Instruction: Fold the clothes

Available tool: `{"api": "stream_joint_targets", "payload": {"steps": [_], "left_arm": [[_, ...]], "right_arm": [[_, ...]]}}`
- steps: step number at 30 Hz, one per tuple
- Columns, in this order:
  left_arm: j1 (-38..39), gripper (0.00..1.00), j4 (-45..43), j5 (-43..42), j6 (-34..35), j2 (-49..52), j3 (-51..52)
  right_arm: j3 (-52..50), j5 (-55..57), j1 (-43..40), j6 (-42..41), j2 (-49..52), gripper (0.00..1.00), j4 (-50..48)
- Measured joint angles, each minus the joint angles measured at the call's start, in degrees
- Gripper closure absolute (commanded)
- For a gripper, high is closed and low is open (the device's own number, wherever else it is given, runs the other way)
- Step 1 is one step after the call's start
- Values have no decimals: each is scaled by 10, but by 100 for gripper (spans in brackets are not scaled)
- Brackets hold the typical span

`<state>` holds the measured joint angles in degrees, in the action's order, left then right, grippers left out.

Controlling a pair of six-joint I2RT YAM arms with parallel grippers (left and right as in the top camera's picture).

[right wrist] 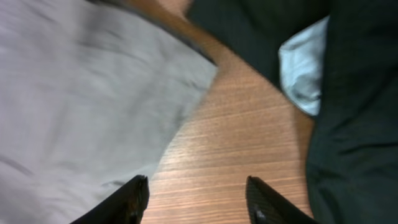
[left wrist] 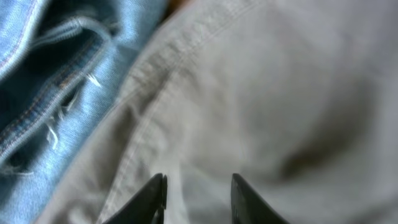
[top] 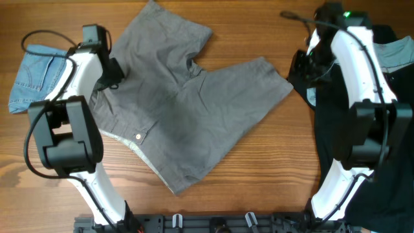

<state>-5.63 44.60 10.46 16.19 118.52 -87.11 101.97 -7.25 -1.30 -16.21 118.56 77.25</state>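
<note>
The grey pants lie spread flat in the middle of the table, waistband toward the front left and both legs pointing to the back and right. My left gripper is at the pants' left edge. In the left wrist view it is open, low over the grey fabric beside a stitched seam. My right gripper is just past the right leg's hem. In the right wrist view it is open and empty over bare wood, with the grey leg corner to its left.
Light-blue denim shorts lie at the far left, touching the pants' edge in the left wrist view. A black garment with a pale-blue shirt on it covers the right side, close to my right gripper.
</note>
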Motion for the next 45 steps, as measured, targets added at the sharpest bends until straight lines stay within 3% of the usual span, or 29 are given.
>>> {"api": "stream_joint_targets", "payload": {"steps": [4,6,8,10,12,13,14,18,21,22,24,27,30,31,33,35,38,42,45], "left_arm": [[29,45,101,-26,-5,-11,-29],[42,44,146,-59,-7,-48,-29],[65,42,188,-89,-7,-120,-31],[95,38,221,-102,-10,-191,-33],[139,37,260,-107,-11,-281,-37],[156,38,282,-108,-9,-315,-38],[174,38,313,-110,-4,-348,-40],[236,35,370,-110,41,-376,-20],[303,20,341,-112,89,-375,80],[324,20,317,-114,115,-372,132],[346,25,233,-141,162,-372,242],[355,27,143,-252,217,-368,402],[355,32,104,-314,249,-368,481],[356,41,97,-328,256,-368,500],[363,46,60,-355,283,-369,533],[372,70,25,-366,304,-368,553],[374,94,-12,-372,321,-368,562],[374,96,-9,-365,326,-368,562],[372,96,80,-358,320,-393,537]], "right_arm": [[-109,-40,0,21,5,24,-132],[-144,-59,0,29,5,20,-188],[-164,-60,0,27,5,32,-224],[-187,-60,0,22,5,56,-259],[-205,-61,-4,6,5,62,-277],[-206,-60,-7,0,5,72,-282],[-208,-61,-12,-5,5,92,-289],[-210,-62,-16,-13,5,96,-321],[-195,-78,-16,6,4,96,-311],[-193,-82,-16,11,2,95,-311],[-192,-86,-16,13,-7,95,-308],[-191,-90,-16,15,-16,94,-306],[-190,-91,-16,15,-16,94,-304],[-190,-91,-16,15,-16,94,-304],[-190,-91,-16,15,-16,94,-304],[-190,-91,-16,15,-16,94,-303],[-190,-90,-16,15,-16,95,-302],[-190,-89,-16,15,-37,95,-301],[-190,-68,-13,14,-115,96,-277]]}}
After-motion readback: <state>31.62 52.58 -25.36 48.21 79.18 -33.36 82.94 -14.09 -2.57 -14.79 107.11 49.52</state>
